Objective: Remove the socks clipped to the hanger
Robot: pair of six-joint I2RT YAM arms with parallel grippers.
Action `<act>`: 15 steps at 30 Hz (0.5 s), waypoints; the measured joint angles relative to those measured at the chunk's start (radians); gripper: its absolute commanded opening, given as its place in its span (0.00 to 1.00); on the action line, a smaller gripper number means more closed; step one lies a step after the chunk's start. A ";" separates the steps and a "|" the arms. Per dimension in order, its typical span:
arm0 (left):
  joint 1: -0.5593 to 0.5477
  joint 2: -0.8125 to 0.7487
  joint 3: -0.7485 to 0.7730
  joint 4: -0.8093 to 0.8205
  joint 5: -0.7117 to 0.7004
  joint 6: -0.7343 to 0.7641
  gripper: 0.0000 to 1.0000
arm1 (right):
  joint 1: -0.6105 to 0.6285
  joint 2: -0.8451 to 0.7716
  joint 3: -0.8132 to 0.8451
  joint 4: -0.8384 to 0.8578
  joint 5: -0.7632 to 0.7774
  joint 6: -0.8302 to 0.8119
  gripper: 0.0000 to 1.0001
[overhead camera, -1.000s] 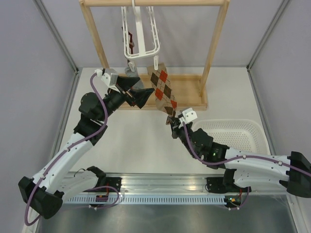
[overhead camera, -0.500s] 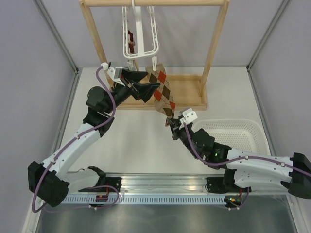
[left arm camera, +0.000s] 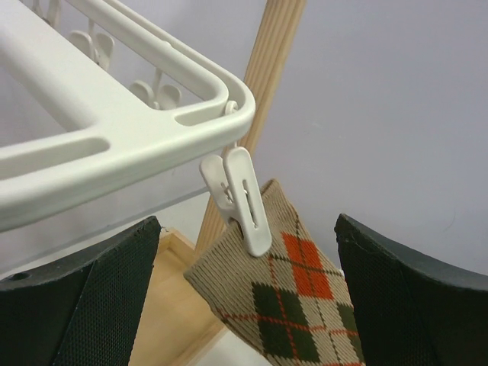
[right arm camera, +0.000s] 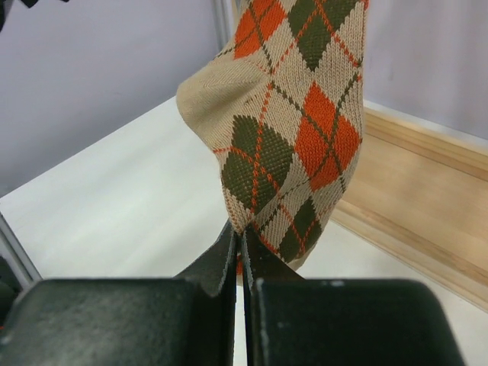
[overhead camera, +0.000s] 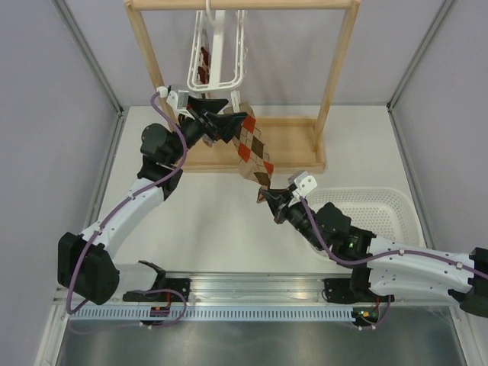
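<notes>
1. My left claw (overhead camera: 233, 124) is raised at the far side of the bench (overhead camera: 206, 221), its jaws spread wide. One jaw stands on each side of a small white clip (left arm camera: 242, 200), and from the wrist view neither seems to touch it. I judge it is placed there to pinch the clip open.
2. The hanger (overhead camera: 216, 61) hangs by its hook from the wooden rack (overhead camera: 335, 84). The clip dangles from a corner of its frame and bites the cuff of the argyle sock (overhead camera: 254, 152). A darker sock (overhead camera: 203, 65) hangs on the hanger's left side, too small to describe.
3. The argyle sock runs slantwise from the clip, down and to the right, drawn straight because it is held at both ends.
4. My right claw (overhead camera: 273, 200) is clamped on the sock's toe, well above the bench. That tension keeps the cuff steady and, I judge, lets me carry the sock off once it is freed.
5. The white basket (overhead camera: 374, 206) sits to the right, likely the drop place.
</notes>
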 measured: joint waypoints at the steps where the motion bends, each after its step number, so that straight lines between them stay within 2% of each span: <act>1: 0.006 0.013 0.006 0.016 0.005 -0.013 0.98 | 0.000 -0.004 0.000 -0.006 -0.011 0.000 0.01; 15: 0.021 0.085 0.035 0.160 0.045 -0.129 0.98 | 0.000 0.002 0.000 -0.032 -0.108 0.014 0.01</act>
